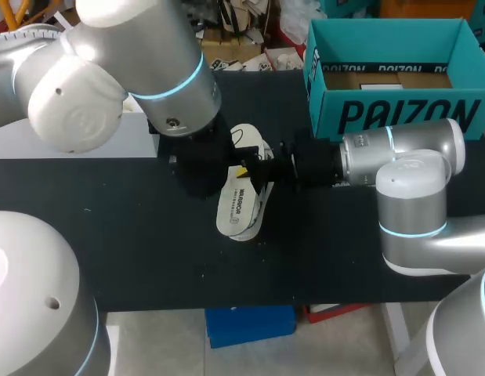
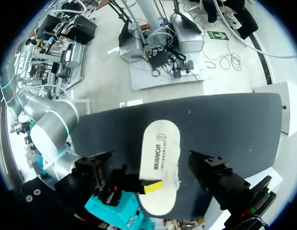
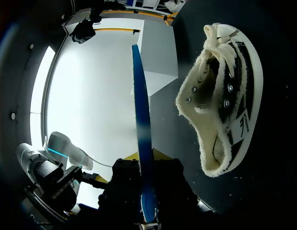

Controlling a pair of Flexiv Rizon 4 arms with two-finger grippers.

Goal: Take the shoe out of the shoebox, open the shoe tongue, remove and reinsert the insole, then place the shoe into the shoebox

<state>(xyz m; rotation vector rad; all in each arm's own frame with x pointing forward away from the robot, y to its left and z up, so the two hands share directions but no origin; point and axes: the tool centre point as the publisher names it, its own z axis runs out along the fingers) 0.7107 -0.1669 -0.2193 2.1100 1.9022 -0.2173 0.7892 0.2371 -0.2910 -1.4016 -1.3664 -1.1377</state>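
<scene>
So: printed insole (image 1: pixel 238 207) in right claw (image 1: pixel 247 171)

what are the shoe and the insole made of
The shoe looks like matte off-white canvas: frayed edges, with shiny, metal-looking eyelets. The insole seems to be thin foam, hedged: smooth white printed face, blue where seen edge-on.

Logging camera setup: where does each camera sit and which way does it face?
Head view: above, behind, looking down on the table; left arm and right arm show.
Left wrist view: over the insole, facing down; the open left pincer shows.
Right wrist view: facing along the insole edge in the shut right pincer.
All share the insole.
</scene>
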